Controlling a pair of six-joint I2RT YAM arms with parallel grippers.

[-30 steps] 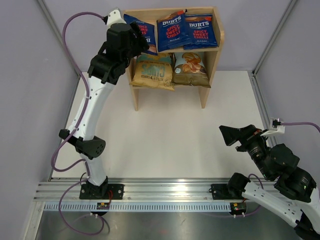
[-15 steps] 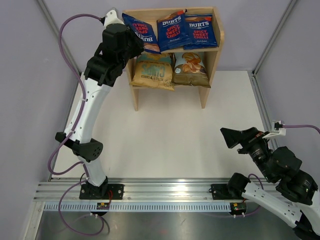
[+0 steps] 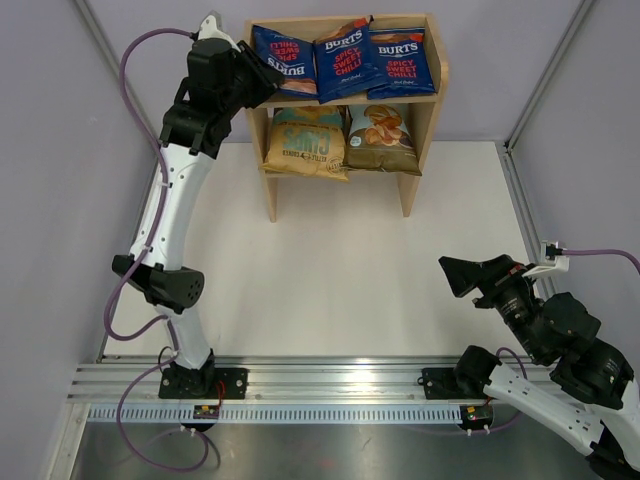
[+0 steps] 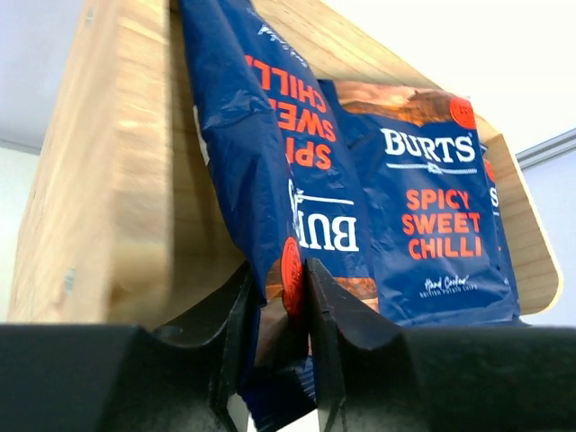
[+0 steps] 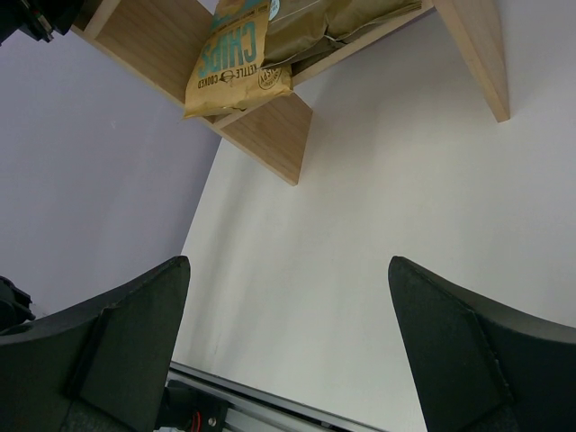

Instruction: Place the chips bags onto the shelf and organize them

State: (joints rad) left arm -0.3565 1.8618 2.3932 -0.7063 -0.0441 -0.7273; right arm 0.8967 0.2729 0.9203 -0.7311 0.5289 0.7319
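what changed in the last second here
The left end effector, shut on the leftmost blue bag, swung back and to the left at the top of the shelf. Its bag turned from tilted to nearly square with its neighbours. The open right end effector and the other bags stayed put.

Shelf (image 4: pixel 117 180): light wood, grain visible, matt. Blue bags (image 4: pixel 432 225): foil noted as glossy, creased, light caught on folds. Tan bag (image 5: pixel 236 63): duller, paper-like finish recorded. Left gripper (image 4: pixel 277 288): fingers seen as black matt plastic. Arm (image 3: pixel 168 210): white shell, smooth, slight gloss. Table (image 3: pixel 340 290): white, smooth, matt. Rail (image 3: pixel 330 385): ribbed bare metal, satin sheen observed.
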